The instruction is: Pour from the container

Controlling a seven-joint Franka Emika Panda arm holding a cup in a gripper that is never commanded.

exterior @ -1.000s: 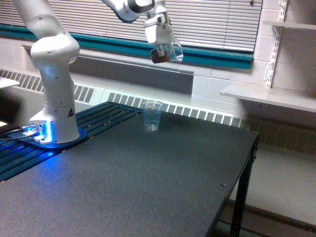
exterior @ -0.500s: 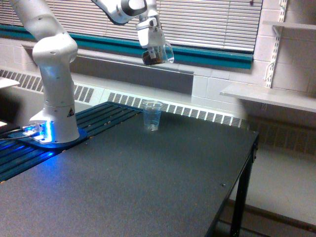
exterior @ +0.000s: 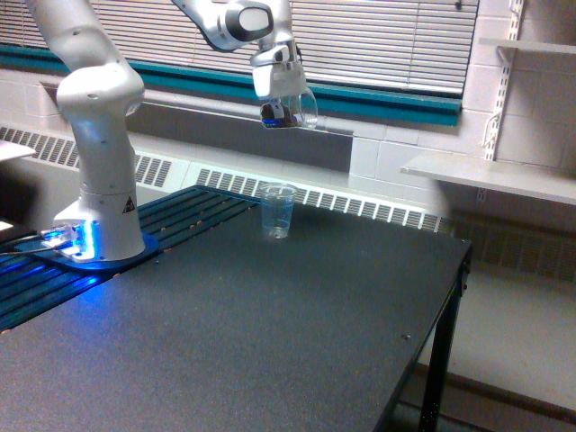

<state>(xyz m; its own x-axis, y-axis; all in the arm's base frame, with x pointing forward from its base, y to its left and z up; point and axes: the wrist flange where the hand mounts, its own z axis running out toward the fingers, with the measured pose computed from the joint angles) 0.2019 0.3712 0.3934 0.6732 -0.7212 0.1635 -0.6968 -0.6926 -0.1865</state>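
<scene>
Item count, exterior view:

- Arm point(exterior: 99, 135): one, white, on a blue-lit base.
- Gripper point(exterior: 283, 115): one.
- Clear cups: two. One cup point(exterior: 304, 108) is held at the gripper; one tumbler point(exterior: 278, 210) stands on the table.
- Table point(exterior: 270, 342): one, dark top.
- Wall shelves point(exterior: 490, 175): two, at the exterior view's right.
- Window blind point(exterior: 378, 40): one.

Only a small, unreadable triangular sign on the arm's base point(exterior: 129, 203)
</scene>
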